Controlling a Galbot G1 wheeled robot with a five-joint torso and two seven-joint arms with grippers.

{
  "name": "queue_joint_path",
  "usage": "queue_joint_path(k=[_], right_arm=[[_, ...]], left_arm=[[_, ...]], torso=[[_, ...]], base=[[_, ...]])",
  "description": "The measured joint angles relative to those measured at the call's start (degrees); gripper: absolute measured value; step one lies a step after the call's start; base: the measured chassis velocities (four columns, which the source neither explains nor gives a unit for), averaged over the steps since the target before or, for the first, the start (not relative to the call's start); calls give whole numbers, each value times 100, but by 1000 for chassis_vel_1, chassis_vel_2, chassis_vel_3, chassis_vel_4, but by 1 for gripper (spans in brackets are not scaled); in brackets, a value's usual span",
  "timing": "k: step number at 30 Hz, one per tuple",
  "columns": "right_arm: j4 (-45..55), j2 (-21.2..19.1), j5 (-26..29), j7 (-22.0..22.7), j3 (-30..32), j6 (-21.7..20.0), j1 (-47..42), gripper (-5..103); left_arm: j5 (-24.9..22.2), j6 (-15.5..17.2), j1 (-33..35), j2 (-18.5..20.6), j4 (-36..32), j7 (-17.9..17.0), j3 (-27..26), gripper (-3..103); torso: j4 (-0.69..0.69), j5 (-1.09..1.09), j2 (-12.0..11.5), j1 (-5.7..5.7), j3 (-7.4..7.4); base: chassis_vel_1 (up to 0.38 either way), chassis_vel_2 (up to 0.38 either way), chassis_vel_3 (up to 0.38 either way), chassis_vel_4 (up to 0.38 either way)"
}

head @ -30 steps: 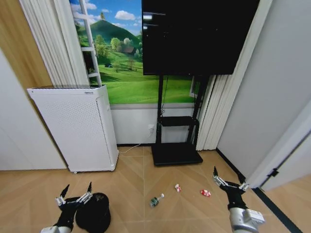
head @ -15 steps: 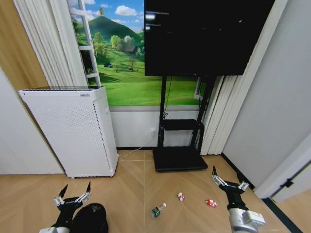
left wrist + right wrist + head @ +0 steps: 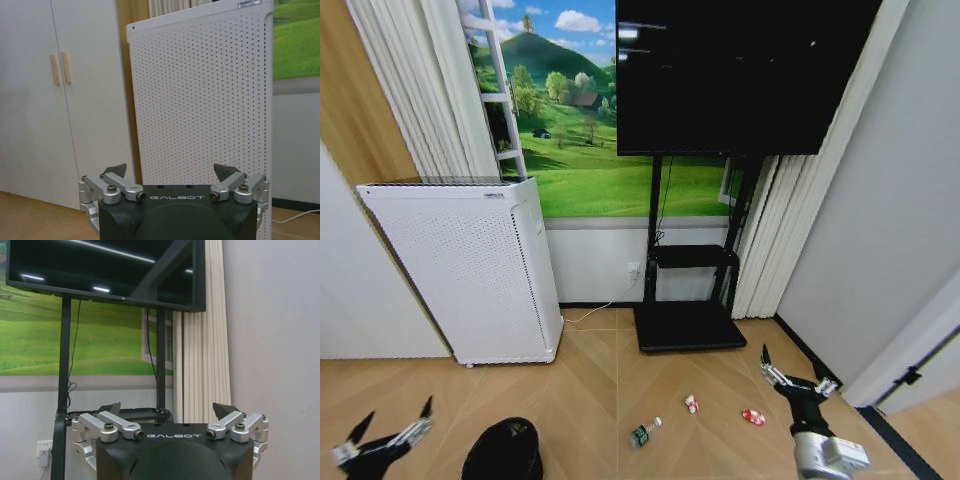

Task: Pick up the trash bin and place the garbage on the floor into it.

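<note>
**Floor inventory: bin not yet lifted, litter lying loose**

- Left claw (image 3: 382,438): hovering low at the 7 o'clock corner of the head view, fingers spread wide, holding nothing. In the left wrist view the left claw (image 3: 172,174) is facing the perforated panel with both tips well apart.
- White perforated appliance (image 3: 470,270): standing at 9 o'clock against the wall, behind the left claw and the bin. It is sitting clear of the reach path, as judged from here.
- Trash bin (image 3: 503,452): resting upright on the wooden floor (image 3: 590,400) near 7 o'clock, rim facing up. It is lying at 3 o'clock from the left claw, near but apart. The left arm is plainly the nearer one, so the pick-up is falling to it; the claw would need to come across to the rim.
- Garbage, three pieces, all apart from the bin toward 5 o'clock: green-and-white piece (image 3: 644,432), long axis running roughly 8 to 2 o'clock; small red-and-white piece (image 3: 691,404); second red-and-white piece (image 3: 753,417), nearest the right arm.
- TV stand (image 3: 688,290): standing at centre, its base well behind the litter.
- Right claw (image 3: 799,376): hovering at 4 o'clock, fingers splayed, carrying nothing; the right wrist view is showing the right claw (image 3: 169,412) pointing at the stand and curtain (image 3: 202,365).
</note>
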Motion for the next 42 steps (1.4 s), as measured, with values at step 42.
queue_joint_path(k=[42], right_arm=[[-22,237,-270,-200,-108,299,-200,100]], left_arm=[[1167,-226,-379,-321,-675,127,915,100]], torso=[[-2,1,-790,-319,-469]], base=[[0,0,0,0]])
